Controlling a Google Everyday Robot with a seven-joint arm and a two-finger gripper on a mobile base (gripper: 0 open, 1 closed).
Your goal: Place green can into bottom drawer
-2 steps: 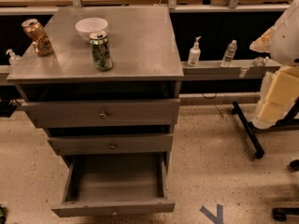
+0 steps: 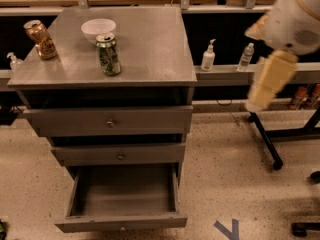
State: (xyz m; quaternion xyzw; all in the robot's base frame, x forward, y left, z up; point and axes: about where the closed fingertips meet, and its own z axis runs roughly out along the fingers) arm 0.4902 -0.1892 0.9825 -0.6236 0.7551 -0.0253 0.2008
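Camera view: gripper [image 2: 260, 98] downward, right of cabinet [image 2: 150, 49]

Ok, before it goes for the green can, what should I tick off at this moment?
1. Green-and-white patterned drink can upright on the grey metal cabinet top: ok.
2. Lowest grey metal drawer pulled open, with nothing visible inside: ok.
3. Gripper at the can: not ok. It hangs right of the cabinet, well apart from the can.
4. Gripper open, ready to grasp: ok.
5. White bowl just behind the can, touching it or not: cannot tell.
6. Orange-gold can near the left edge, apart from the green one: ok.
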